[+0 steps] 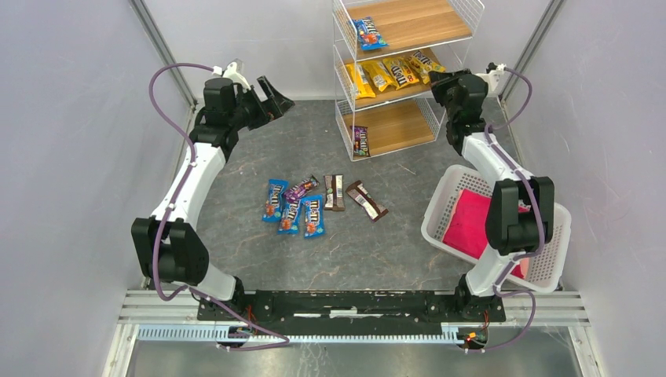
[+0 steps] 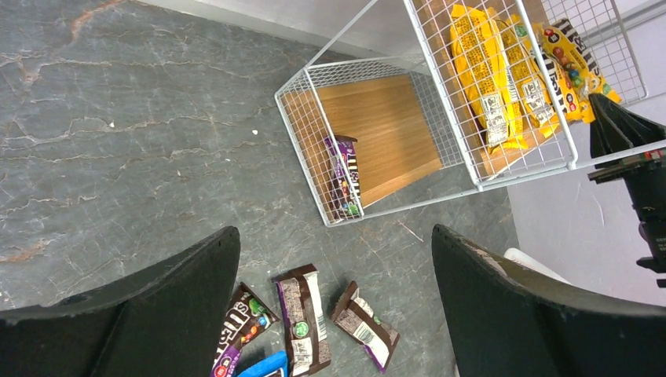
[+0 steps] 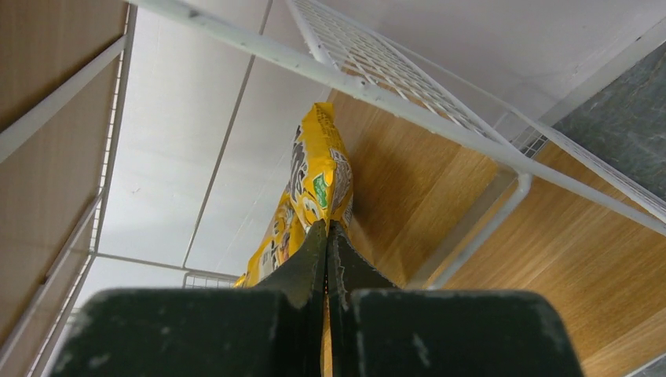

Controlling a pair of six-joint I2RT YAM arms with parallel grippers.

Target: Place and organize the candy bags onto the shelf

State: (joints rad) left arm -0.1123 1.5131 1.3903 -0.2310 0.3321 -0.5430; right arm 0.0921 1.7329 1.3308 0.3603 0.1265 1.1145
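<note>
Six loose candy bags (image 1: 314, 217) lie in a cluster mid-table, blues and one purple on the left, two dark brown ones on the right, all well apart from both arms. Up at the far edge stands the shelf (image 1: 416, 23), and it is partly stocked: one blue bag (image 1: 367, 33) on the top tier, a row of yellow bags (image 1: 381, 75) leaning along the middle tier, a lone purple bag (image 1: 360, 141) at the front left corner of the bottom tier. The left gripper (image 1: 271, 98) hangs over the grey table (image 1: 259, 149) to the left of the shelf, jaws spread wide with nothing between them, and its wrist view looks down on the bottom tier and that purple bag (image 2: 343, 177). Over on the right, the right gripper (image 1: 440, 85) is at the right end of the middle tier, fingers pressed tight together; from its wrist camera the tips (image 3: 326, 228) sit right at the edge of a yellow bag (image 3: 318, 181), though whether they pinch it I cannot tell. Near the right arm sits a white basket (image 1: 448, 188) with a pink cloth (image 1: 470, 220) inside
</note>
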